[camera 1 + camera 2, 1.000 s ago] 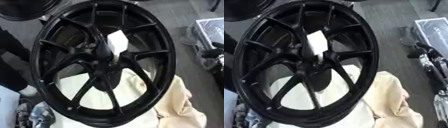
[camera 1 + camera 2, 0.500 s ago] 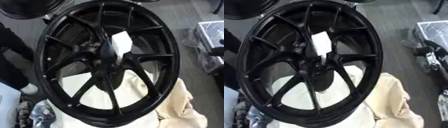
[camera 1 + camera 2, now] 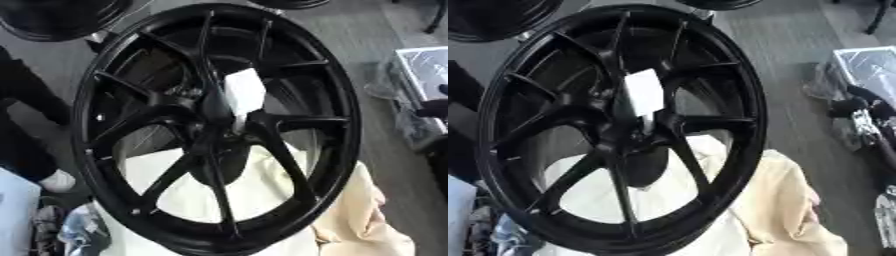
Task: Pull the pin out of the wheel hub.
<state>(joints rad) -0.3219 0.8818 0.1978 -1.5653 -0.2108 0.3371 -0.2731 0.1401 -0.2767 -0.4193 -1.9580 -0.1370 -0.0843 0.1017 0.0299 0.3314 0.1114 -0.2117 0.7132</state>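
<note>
A big black wheel rim [image 3: 341, 150] leans tilted over a cream cloth [image 3: 359, 215] and fills most of both views. From its hub [image 3: 219, 137] a pin sticks out, with a flat white rectangular head [image 3: 244, 93] on a thin pale stem [image 3: 237, 122]. Nothing touches the pin. My right hand [image 3: 857, 111], black with silver parts, shows only at the right edge of both views, well away from the rim; how its fingers stand is not visible. My left hand shows in neither view.
Another black rim [image 3: 61, 20] lies at the top left. A clear-wrapped box [image 3: 868, 62] sits on the grey floor at the right. A person's dark leg and white shoe [image 3: 56, 181] stand at the left. Crumpled plastic [image 3: 79, 230] lies at the lower left.
The whole picture has drifted a little, so the camera has moved. The pin stays in the hub and the right hand keeps its place at the right edge.
</note>
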